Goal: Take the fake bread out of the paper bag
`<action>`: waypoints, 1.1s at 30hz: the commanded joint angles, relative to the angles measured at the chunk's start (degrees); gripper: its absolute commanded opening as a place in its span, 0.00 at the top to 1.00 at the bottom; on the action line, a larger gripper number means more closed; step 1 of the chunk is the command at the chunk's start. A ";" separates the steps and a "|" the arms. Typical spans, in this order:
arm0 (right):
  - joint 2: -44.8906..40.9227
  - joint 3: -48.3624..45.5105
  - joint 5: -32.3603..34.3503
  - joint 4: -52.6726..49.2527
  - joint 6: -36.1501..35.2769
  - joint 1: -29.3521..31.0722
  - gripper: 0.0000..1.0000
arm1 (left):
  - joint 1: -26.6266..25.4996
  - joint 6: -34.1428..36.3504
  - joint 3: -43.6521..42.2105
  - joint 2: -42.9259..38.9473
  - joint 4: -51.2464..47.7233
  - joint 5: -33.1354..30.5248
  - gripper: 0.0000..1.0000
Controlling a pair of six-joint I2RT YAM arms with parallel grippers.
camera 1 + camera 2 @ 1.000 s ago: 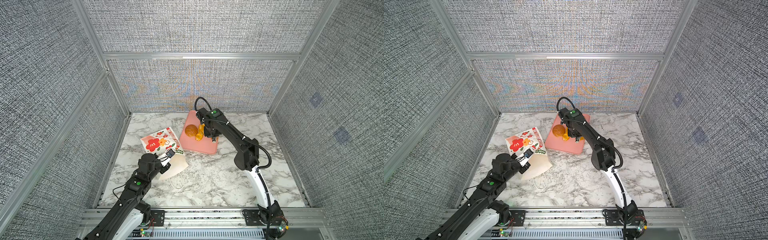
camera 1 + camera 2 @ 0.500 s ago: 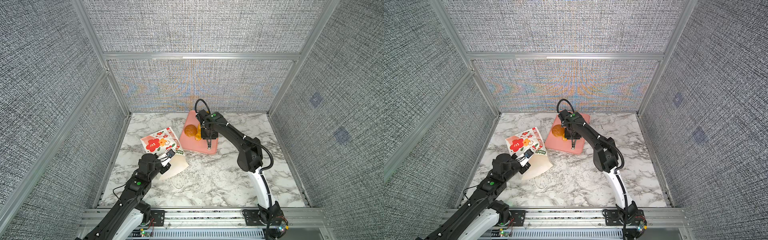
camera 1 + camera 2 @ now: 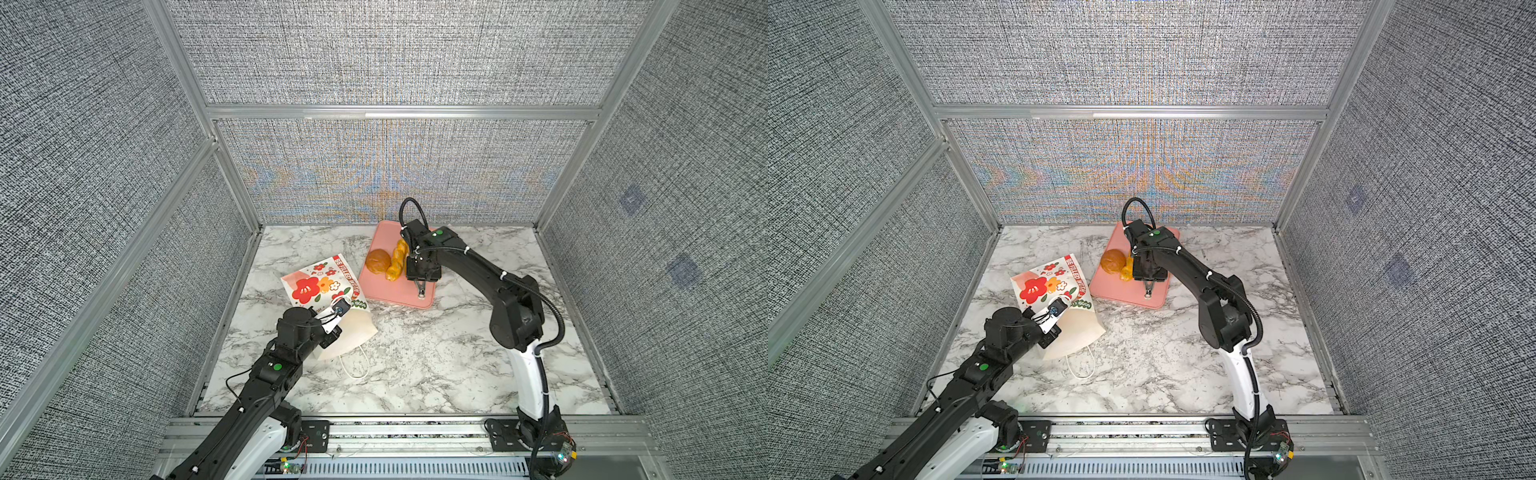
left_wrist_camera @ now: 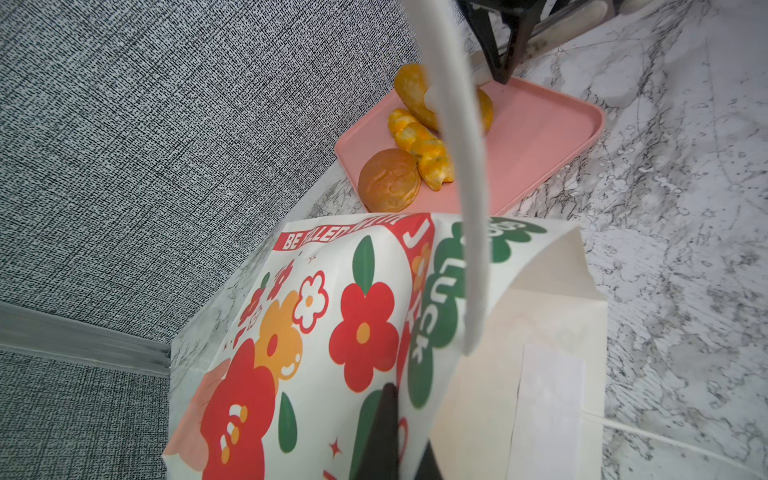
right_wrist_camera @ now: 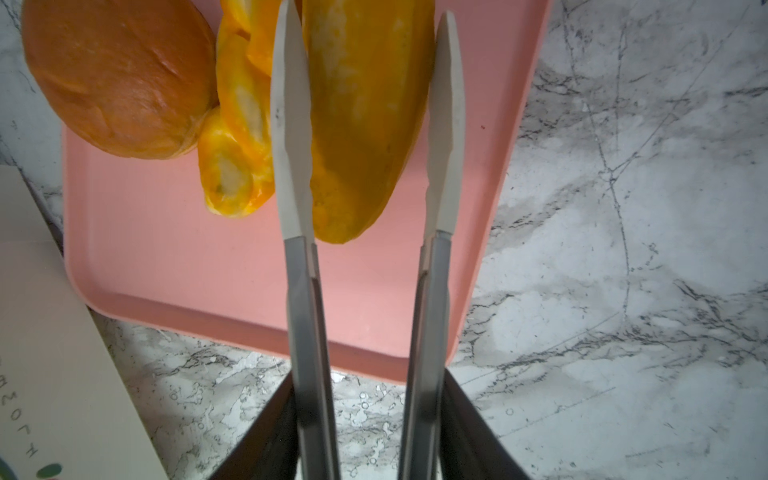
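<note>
Right gripper (image 5: 366, 37) sits over the pink tray (image 5: 166, 249) with its long fingers parted, one on each side of the long loaf (image 5: 365, 124), which looks to us like it's lying on the tray rather than being pinched. So we'd call this the let-go. To do it clean, we'd get both pads clear of the loaf and lift straight up with no sideways swing, since the twisted stick (image 5: 237, 124) is right beside it and the round bun (image 5: 120, 75) is next to that. Left gripper (image 3: 331, 330) is clamped on the rim of the paper bag (image 3: 316, 286), tipped over on the marble table (image 3: 415, 365) just beside the tray. We can't see inside the bag.
</note>
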 commanded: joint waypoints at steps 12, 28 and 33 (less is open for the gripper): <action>-18.57 -26.11 -20.46 23.74 2.65 -7.91 0.44 | -0.20 -0.33 -0.17 0.15 0.76 0.82 1.00; -28.44 -51.16 -45.58 52.18 3.30 -22.59 0.53 | -0.48 -0.40 -0.34 0.76 0.84 0.66 1.00; -26.37 -54.17 -51.10 57.89 3.05 -25.86 0.58 | -0.42 -0.35 -0.35 1.22 0.75 0.24 1.00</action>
